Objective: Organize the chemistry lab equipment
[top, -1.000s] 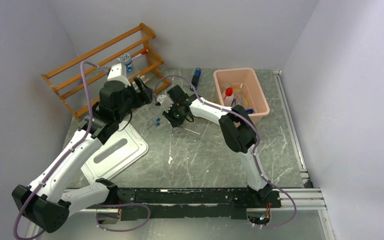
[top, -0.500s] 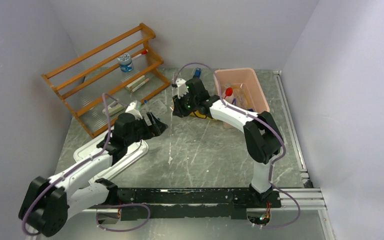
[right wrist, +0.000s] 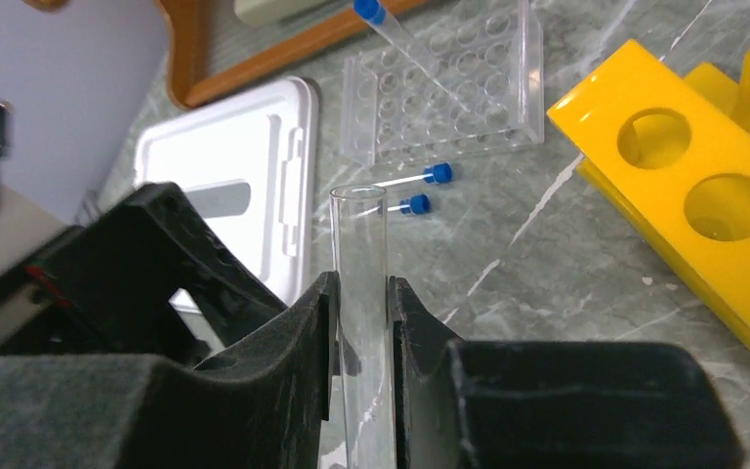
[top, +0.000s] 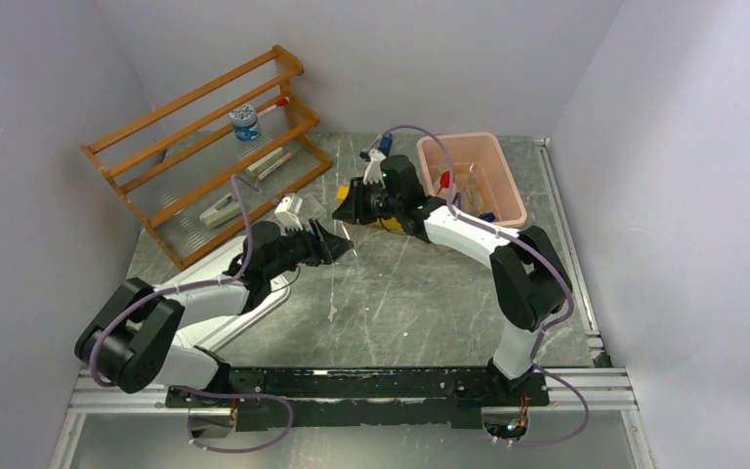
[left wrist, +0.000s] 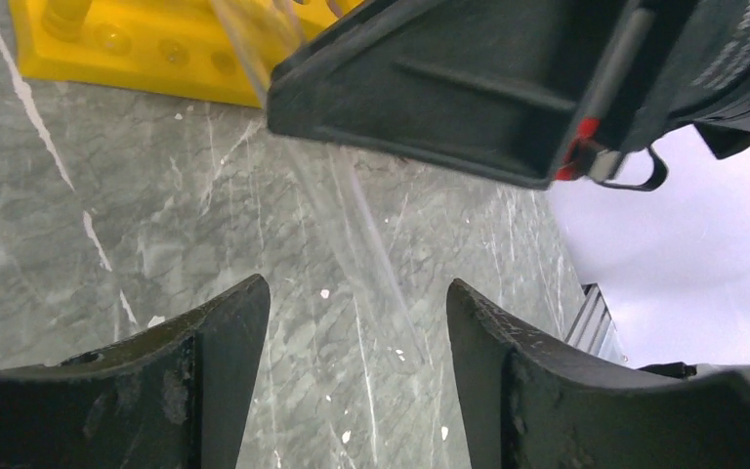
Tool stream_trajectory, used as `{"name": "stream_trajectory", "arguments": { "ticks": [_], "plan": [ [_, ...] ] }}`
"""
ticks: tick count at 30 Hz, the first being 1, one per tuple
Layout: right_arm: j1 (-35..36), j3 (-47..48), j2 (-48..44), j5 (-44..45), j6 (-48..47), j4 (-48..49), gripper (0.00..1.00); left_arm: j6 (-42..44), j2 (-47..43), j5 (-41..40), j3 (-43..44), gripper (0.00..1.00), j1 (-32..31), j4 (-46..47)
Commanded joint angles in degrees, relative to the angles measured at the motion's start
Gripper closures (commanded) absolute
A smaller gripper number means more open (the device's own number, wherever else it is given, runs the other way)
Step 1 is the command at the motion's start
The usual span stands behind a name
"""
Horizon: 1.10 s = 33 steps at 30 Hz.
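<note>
My right gripper (right wrist: 361,293) pinches an uncapped clear test tube (right wrist: 359,244) between its pads, the open rim standing just past the fingertips. My left gripper (left wrist: 356,313) is spread wide and holds nothing; the tube's other end reaches into the gap between its fingers and touches neither. Beyond my right fingers two small blue-capped tubes (right wrist: 437,174) lie on the grey table (right wrist: 566,293), with a clear well rack (right wrist: 449,107) farther out, a yellow rack (right wrist: 703,205) to the right and a white lid (right wrist: 225,166) to the left.
</note>
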Motion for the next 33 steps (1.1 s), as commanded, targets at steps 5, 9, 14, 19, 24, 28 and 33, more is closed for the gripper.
{"name": "stream_trajectory", "arguments": {
  "ticks": [5, 9, 14, 19, 24, 28, 33],
  "plan": [
    [-1.8, -1.9, -4.7, -2.2, 7.8, 5.8, 0.92, -2.9, 5.6, 0.7, 1.5, 0.41, -1.9, 11.5],
    [-1.9, -3.8, -5.6, -2.5, 8.7, 6.8, 0.92, -3.6, 6.7, 1.9, 2.5, 0.48, -2.0, 12.3],
    [-2.0, -5.7, -6.7, -2.3, 9.6, 8.0, 0.92, -4.6, 8.7, 3.7, 3.2, 0.47, -2.1, 14.8],
    [-2.2, -6.8, -7.8, -2.3, 10.6, 8.9, 0.92, -4.4, 10.5, 4.8, 4.6, 0.54, -2.3, 15.0],
    [-2.4, -6.2, -8.6, -1.1, 9.8, 5.8, 0.86, -1.8, 9.1, 3.8, 4.6, 0.77, -2.4, 14.7],
    [-3.4, -3.2, -9.1, -0.3, 7.3, -1.9, 0.6, 6.2, 6.3, 4.8, 6.3, 0.92, -2.4, 8.6],
    [-4.0, 2.0, -9.3, 1.2, 3.6, -12.0, 0.46, 19.9, 4.0, 9.3, 12.1, 0.95, -2.4, -5.9]
  ]
}}
